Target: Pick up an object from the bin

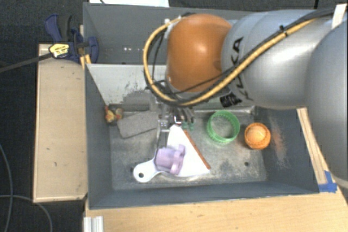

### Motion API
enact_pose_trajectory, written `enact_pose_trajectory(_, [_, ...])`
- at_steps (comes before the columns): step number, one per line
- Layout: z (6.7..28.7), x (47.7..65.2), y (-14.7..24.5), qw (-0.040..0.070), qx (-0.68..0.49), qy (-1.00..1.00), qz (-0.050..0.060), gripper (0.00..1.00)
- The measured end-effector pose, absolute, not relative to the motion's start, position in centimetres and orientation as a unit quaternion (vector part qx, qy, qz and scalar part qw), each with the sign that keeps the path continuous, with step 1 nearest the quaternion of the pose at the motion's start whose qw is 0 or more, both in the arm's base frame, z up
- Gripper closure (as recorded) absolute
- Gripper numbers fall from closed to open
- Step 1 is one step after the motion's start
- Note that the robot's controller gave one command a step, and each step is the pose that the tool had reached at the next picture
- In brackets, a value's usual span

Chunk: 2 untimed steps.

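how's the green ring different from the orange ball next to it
The green ring is a hollow hoop lying flat, with the bin floor showing through it; the orange ball is solid and round. The green ring is wider across than the orange ball. The ring lies nearer the gripper, the ball further right. Both rest on the bin floor, side by side.
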State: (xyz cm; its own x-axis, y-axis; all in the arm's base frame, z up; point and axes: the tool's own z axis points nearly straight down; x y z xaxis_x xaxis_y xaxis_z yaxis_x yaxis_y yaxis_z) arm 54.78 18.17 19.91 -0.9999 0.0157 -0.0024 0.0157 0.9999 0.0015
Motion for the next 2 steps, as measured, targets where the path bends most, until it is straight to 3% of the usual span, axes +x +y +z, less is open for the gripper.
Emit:
enact_pose_trajectory(1, [14.8, 54.9, 16.7, 0.004, 0.026, 1.0, 0.002, 0.0])
enact_pose_trajectory(2, [8.5, 52.3, 13.2, 0.003, -0.014, 1.0, 0.001, 0.0])
